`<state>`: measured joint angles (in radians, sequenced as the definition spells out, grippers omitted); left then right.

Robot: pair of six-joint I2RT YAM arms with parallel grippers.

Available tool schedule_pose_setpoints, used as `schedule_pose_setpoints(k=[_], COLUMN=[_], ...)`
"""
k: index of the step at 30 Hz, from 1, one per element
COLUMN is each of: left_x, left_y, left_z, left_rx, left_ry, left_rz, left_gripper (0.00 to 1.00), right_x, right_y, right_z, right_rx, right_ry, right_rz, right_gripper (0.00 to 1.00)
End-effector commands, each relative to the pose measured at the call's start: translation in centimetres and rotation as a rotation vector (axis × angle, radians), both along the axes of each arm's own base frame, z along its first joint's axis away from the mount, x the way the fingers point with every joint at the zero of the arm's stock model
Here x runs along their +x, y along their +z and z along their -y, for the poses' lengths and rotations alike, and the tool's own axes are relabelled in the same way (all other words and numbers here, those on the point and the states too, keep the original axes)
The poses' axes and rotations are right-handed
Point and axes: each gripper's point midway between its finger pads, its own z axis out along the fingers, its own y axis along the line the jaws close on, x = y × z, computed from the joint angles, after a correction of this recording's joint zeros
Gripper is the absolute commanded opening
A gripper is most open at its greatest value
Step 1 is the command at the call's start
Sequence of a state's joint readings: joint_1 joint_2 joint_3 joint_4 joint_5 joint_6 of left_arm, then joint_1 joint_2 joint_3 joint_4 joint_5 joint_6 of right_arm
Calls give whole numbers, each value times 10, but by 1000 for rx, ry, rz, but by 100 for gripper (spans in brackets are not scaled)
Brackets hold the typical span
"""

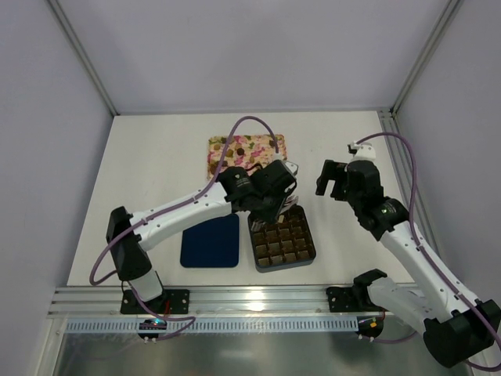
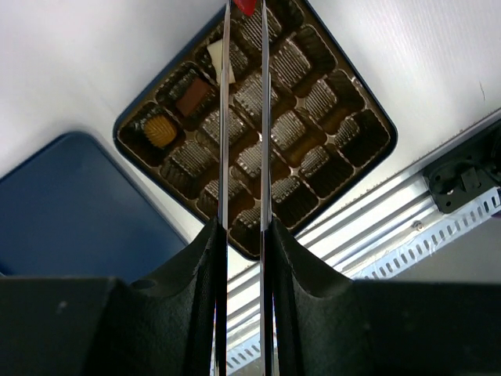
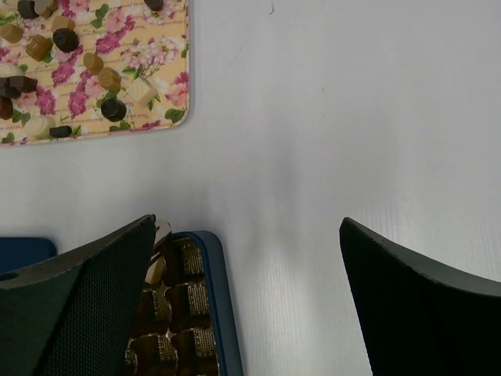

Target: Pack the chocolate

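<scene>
Several chocolate pieces (image 3: 113, 108), dark, tan and whitish, lie on the floral tray (image 1: 266, 146). The dark box (image 1: 307, 244) with its grid of cells sits near the table's front. A tan piece (image 2: 160, 130), a brown piece (image 2: 192, 97) and a white piece (image 2: 216, 63) fill three cells along one edge. My left gripper (image 1: 291, 205) hovers over the box's far edge. Its thin blade fingers (image 2: 223, 117) are shut on a small red chocolate (image 2: 246, 8) at their tips. My right gripper (image 3: 246, 222) hangs open to the right of the box, holding nothing.
A dark blue lid (image 1: 210, 241) lies flat just left of the box. A slotted metal rail (image 1: 258, 301) runs along the near edge. The enclosure's walls and frame posts (image 1: 427, 55) bound the table. A bare white surface (image 3: 329, 117) lies under the right gripper.
</scene>
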<state>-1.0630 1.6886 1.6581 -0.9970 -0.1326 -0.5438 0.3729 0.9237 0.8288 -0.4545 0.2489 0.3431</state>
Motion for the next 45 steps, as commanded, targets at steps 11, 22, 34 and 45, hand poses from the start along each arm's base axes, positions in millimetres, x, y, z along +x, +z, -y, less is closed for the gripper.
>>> schedule_pose_setpoints(k=[11, 22, 34, 45], left_x=[-27, -26, -21, 63], left_y=[4, -7, 7, 44], left_z=[18, 14, 15, -19], left_rx=[-41, -5, -29, -24], left_ry=[-21, -14, -9, 128], left_rz=[21, 18, 56, 166], left_gripper=[27, 33, 39, 43], right_x=[-6, -5, -4, 4], right_y=[14, 11, 10, 8], right_z=[9, 8, 7, -1], right_rx=[12, 9, 14, 24], right_ry=[-32, -26, -23, 6], right_rz=[38, 33, 33, 29], right_gripper=[100, 100, 100, 100])
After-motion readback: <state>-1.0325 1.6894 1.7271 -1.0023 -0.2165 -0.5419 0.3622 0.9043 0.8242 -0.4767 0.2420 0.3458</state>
